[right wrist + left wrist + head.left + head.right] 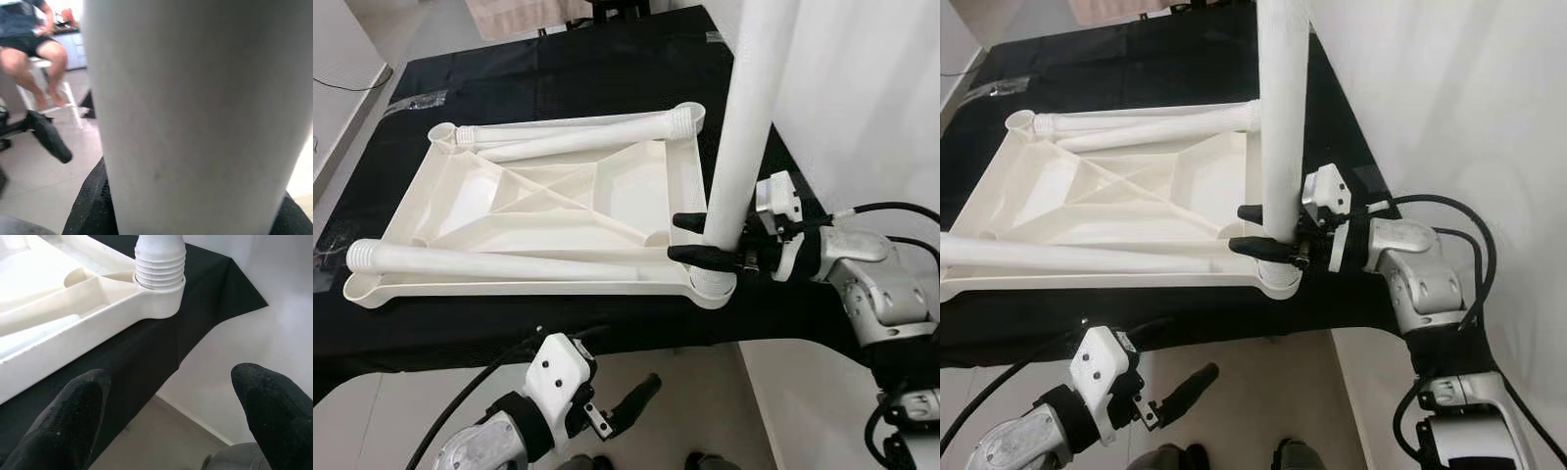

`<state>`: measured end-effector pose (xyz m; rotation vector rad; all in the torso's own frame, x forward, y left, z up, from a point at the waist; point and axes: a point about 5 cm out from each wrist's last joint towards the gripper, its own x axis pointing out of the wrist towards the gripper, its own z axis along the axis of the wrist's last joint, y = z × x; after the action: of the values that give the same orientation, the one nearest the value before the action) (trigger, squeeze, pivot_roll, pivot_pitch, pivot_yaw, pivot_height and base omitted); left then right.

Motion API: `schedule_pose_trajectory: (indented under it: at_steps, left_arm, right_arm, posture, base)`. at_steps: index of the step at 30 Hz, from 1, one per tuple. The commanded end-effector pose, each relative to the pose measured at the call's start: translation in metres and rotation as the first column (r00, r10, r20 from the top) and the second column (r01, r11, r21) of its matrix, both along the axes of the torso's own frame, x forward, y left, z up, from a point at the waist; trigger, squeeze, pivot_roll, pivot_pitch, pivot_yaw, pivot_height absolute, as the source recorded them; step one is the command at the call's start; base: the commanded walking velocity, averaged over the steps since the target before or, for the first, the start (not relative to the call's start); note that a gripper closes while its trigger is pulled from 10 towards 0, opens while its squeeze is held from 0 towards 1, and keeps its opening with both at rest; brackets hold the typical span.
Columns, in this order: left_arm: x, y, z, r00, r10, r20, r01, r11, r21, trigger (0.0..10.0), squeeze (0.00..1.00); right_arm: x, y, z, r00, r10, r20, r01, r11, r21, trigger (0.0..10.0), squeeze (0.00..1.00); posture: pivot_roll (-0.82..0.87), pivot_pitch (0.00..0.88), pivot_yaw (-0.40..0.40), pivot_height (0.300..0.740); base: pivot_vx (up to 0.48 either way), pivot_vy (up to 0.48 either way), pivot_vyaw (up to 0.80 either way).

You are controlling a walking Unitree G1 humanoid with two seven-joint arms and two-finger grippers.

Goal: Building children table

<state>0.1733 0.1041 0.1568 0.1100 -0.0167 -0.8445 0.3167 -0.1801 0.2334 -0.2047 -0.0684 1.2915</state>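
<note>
I hold the right gripper [697, 238] clenched low on the upright table leg [744, 117], its long axis vertical, its threaded foot seated in the near right corner socket [713, 286] of the overturned tabletop [548, 211]. My left gripper [625, 403] hangs released below the edge, farther off.

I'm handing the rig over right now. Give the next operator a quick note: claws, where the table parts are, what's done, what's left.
Right claw: shut on the upright leg, low on it, just above its socket.
Left claw: open, idle below the near edge of the black table.
Upside-down tabletop lies on the black table. The upright leg stands in the near right corner socket; whether it is fully seated cannot be told.
Three loose legs lie on the tabletop: one along the near side, two along the far side.
Left: fit those three.
</note>
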Motion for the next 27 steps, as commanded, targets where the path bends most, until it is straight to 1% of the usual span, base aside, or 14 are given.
schedule_pose_trajectory:
  at_steps: [1,9,12,14,18,19,20,21,22,27]
  left_arm:
    - [-0.004,0.003,-0.004,1.000,0.000,-0.027,0.000,1.000,0.029,10.0,0.00]
    - [-0.007,0.005,-0.003,0.999,-0.004,-0.039,0.006,1.000,0.030,10.0,0.00]
    - [-0.009,0.005,-0.003,0.999,-0.006,-0.044,0.008,0.999,0.033,10.0,0.00]
    - [-0.009,0.006,-0.002,0.999,-0.006,-0.045,0.008,0.999,0.034,10.0,0.00]
    - [-0.008,0.006,-0.002,0.999,-0.006,-0.048,0.008,0.999,0.039,10.0,0.00]
    - [-0.009,0.006,-0.002,0.999,-0.006,-0.047,0.008,0.999,0.041,10.0,0.00]
    - [-0.009,0.006,-0.002,0.999,-0.006,-0.047,0.008,0.999,0.041,10.0,0.00]
    - [-0.009,0.006,-0.001,0.999,-0.007,-0.044,0.009,0.999,0.043,10.0,0.00]
    - [-0.010,0.006,-0.001,0.999,-0.007,-0.044,0.009,0.999,0.045,10.0,0.00]
    - [-0.011,0.007,0.000,0.999,-0.008,-0.042,0.010,0.999,0.047,10.0,0.00]
  right_arm:
    - [-0.005,0.003,-0.009,0.996,0.073,-0.058,-0.072,0.997,0.021,10.0,0.00]
    - [-0.012,-0.002,-0.004,0.985,0.159,-0.072,-0.158,0.987,0.025,10.0,0.00]
    - [-0.012,-0.001,0.018,0.982,0.189,-0.005,-0.188,0.978,0.094,10.0,0.00]
    - [-0.013,0.000,0.022,0.980,0.197,0.011,-0.198,0.976,0.096,10.0,0.00]
    - [-0.015,0.005,0.020,0.974,0.225,0.020,-0.226,0.972,0.059,10.0,0.00]
    - [-0.012,0.004,0.017,0.977,0.214,0.016,-0.214,0.976,0.035,10.0,0.00]
    - [-0.012,0.004,0.017,0.977,0.214,0.016,-0.214,0.976,0.035,10.0,0.00]
    - [-0.008,0.000,0.010,0.981,0.194,0.003,-0.194,0.981,-0.012,10.0,0.00]
    - [-0.007,-0.001,0.007,0.982,0.190,-0.005,-0.190,0.981,-0.033,10.0,0.00]
    - [-0.006,-0.003,0.006,0.980,0.197,-0.012,-0.197,0.978,-0.064,10.0,0.00]
  posture:
    - [0.06,0.259,0.096,0.740]
    - [0.07,0.277,0.109,0.740]
    - [0.07,0.279,0.110,0.740]
    - [0.07,0.279,0.110,0.740]
    - [0.08,0.280,0.112,0.740]
    - [0.08,0.281,0.112,0.740]
    - [0.08,0.281,0.112,0.740]
    - [0.08,0.284,0.112,0.740]
    - [0.08,0.284,0.112,0.740]
    - [0.09,0.296,0.122,0.740]
  base:
    - [0.000,0.000,0.00]
    - [0.000,0.000,0.00]
    - [0.000,0.000,0.00]
    - [0.000,0.000,0.00]
    - [0.000,0.000,0.00]
    - [0.000,0.000,0.00]
    - [0.000,0.000,0.00]
    - [0.000,0.000,0.00]
    - [0.000,0.000,0.00]
    - [0.000,0.000,0.00]
